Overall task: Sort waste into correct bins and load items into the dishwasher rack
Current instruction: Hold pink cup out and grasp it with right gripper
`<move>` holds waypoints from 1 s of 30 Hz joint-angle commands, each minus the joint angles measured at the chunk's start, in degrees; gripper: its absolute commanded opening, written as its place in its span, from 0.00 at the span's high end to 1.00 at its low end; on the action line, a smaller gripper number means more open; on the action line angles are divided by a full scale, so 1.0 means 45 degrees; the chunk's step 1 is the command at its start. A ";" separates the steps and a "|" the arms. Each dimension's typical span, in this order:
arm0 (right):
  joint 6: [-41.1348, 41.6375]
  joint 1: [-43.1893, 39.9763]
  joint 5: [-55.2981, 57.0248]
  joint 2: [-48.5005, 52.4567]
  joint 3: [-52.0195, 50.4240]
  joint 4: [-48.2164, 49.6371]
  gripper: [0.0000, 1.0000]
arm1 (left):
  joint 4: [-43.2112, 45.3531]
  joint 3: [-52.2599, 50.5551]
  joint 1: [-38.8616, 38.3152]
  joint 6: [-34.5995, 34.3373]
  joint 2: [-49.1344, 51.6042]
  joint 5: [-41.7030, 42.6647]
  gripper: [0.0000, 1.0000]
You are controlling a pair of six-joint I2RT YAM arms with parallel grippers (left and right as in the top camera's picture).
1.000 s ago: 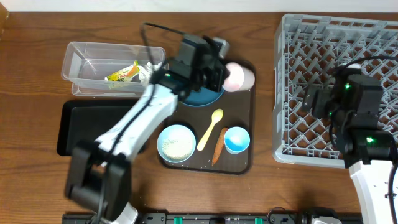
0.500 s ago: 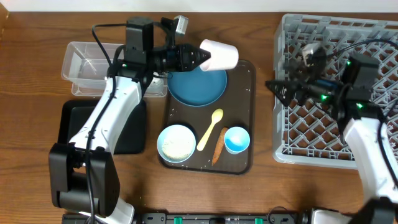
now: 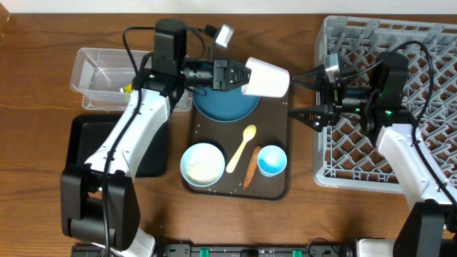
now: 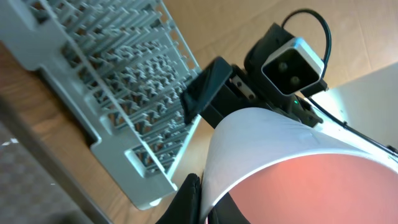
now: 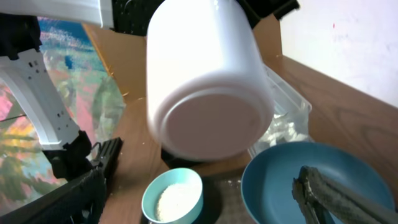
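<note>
My left gripper (image 3: pixel 241 76) is shut on the rim of the small white cup with a pink inside (image 3: pixel 268 78). It holds the cup on its side in the air, above the right end of the dark blue plate (image 3: pixel 223 108). In the left wrist view the fingers (image 4: pixel 208 204) pinch the cup's wall (image 4: pixel 273 146). My right gripper (image 3: pixel 305 93) is open at the left edge of the grey rack (image 3: pixel 400 175), its fingers pointing at the cup. In the right wrist view the cup's base (image 5: pixel 208 124) hangs between and beyond the open fingers (image 5: pixel 205 202).
The brown serving tray (image 3: pixel 280 187) holds a light blue bowl of rice (image 3: pixel 202 164), a pale yellow spoon (image 3: pixel 241 148), an orange stick (image 3: pixel 250 171) and a blue-inside cup (image 3: pixel 271 160). The clear tub (image 3: pixel 100 71) and the black tray (image 3: pixel 87 146) lie at the left.
My left arm has lifted the pink-inside cup. My right gripper has swung left to the rack's edge and now faces the cup, open.
</note>
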 commanded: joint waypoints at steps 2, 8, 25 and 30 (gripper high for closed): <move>0.0729 0.0282 0.0398 0.0019 0.0180 0.0583 0.04 | 0.0034 0.0039 -0.0423 -0.0117 0.0102 0.0568 0.94; 0.1812 0.0457 0.0529 0.0019 0.0180 0.1996 0.04 | 0.0039 0.0039 -0.0860 -0.0112 0.0102 0.0515 0.94; 0.3565 0.0947 0.0491 0.0019 0.0180 0.4080 0.21 | 0.0039 0.0039 -0.0947 -0.0112 0.0102 0.0413 0.94; 0.3565 0.1137 0.0495 0.0019 0.0180 0.4085 0.27 | 0.0039 0.0039 -0.0947 -0.0112 0.0102 0.0403 0.94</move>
